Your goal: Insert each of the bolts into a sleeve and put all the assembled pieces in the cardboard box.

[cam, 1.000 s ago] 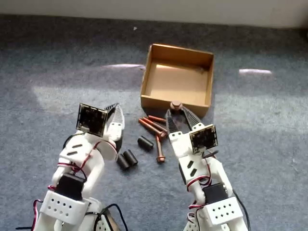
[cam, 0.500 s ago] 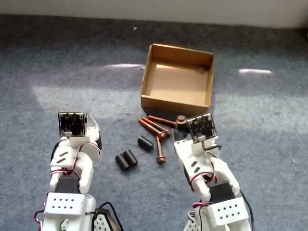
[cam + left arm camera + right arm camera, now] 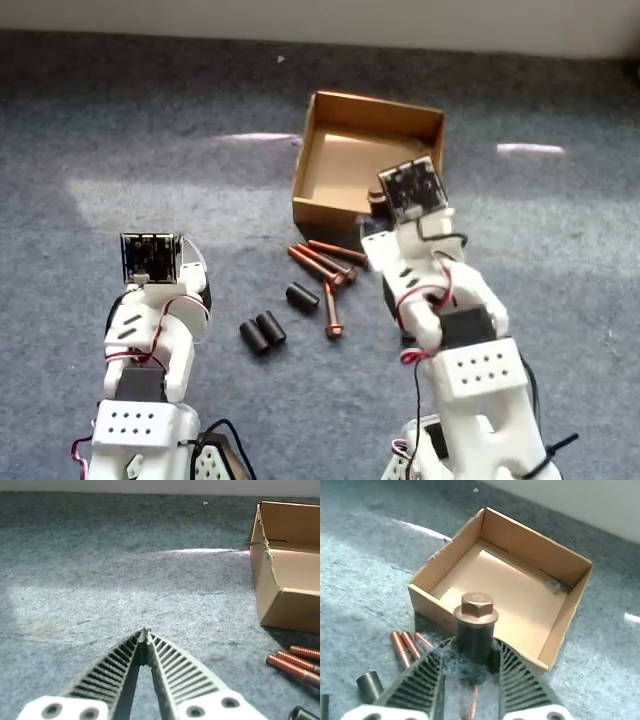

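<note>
My right gripper [image 3: 472, 647] is shut on a black sleeve [image 3: 475, 639] with a copper bolt [image 3: 476, 607] standing in it. It holds this piece [image 3: 374, 204] upright just before the near wall of the open cardboard box [image 3: 368, 215] [image 3: 555, 635]. Several loose copper bolts [image 3: 322, 262] [image 3: 404, 647] [image 3: 295, 662] lie on the carpet in front of the box. Three black sleeves lie close by, one [image 3: 302, 297] alone and a pair [image 3: 262, 331] side by side. My left gripper [image 3: 145, 633] is shut on nothing, low over bare carpet to the left of the parts.
Grey carpet [image 3: 120, 150] covers the whole area, with sunlit patches left of the box. A pale wall base [image 3: 400, 20] runs along the far edge. The left arm [image 3: 150, 300] stands well left of the sleeves.
The right arm has raised the bolt-and-sleeve piece and carried it forward to the box's near wall. The left arm drew back left a second ago and has kept still since.
</note>
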`<state>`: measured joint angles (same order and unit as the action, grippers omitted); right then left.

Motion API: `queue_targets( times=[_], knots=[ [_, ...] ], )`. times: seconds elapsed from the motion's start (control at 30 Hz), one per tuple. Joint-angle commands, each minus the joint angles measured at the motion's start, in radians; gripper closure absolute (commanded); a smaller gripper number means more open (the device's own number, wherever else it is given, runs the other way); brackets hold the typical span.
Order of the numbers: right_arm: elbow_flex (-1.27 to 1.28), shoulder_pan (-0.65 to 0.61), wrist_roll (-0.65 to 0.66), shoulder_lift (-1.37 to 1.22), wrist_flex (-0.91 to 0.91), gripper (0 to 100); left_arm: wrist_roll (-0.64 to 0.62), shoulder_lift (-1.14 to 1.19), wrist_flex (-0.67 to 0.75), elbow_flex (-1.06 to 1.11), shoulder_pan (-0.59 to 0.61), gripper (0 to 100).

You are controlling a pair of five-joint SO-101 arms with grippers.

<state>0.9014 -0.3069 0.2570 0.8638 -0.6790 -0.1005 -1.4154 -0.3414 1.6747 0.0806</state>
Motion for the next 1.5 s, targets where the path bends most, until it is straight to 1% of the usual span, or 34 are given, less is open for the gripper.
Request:
queue_targets(
  times=[0.0,0.2,0.4,0.53,0.7,0.97,1.03,1.17,1.27,1.37,1.47],
  knots=[
    [-0.213,0.051,0.017,-0.186,0.004,99.3,0.009,-0.007,0.025,0.03,0.013,99],
    [-0.483,0.11,0.012,-0.522,0.004,99.3,0.009,-0.007,0.025,0.03,0.013,99],
    [-0.75,0.125,0.011,-0.86,0.004,99.3,0.009,-0.007,0.025,0.03,0.012,99],
    [-0.874,0.136,0.011,-1.044,0.002,99.3,0.009,-0.007,0.025,0.03,0.012,99],
    [-0.944,0.142,0.011,-1.204,0.001,99.3,0.009,-0.008,0.025,0.03,0.012,99],
    [-0.992,0.143,0.014,-1.323,-0.001,98.8,0.009,-0.008,0.025,0.03,0.012,99],
    [-0.995,0.145,0.012,-1.326,-0.001,94.7,0.009,-0.008,0.025,0.03,0.012,99],
    [-0.993,0.142,0.012,-1.325,-0.002,82.4,0.009,-0.008,0.025,0.03,0.012,99],
    [-0.993,0.14,0.012,-1.323,-0.004,81.1,0.009,-0.007,0.025,0.03,0.012,99],
    [-1.01,0.14,0.014,-1.297,-0.077,81.1,0.009,-0.007,0.025,0.03,0.012,99],
    [-1.044,0.139,0.012,-1.208,-0.209,81.1,0.009,-0.008,0.025,0.03,0.015,99]
  ],
)
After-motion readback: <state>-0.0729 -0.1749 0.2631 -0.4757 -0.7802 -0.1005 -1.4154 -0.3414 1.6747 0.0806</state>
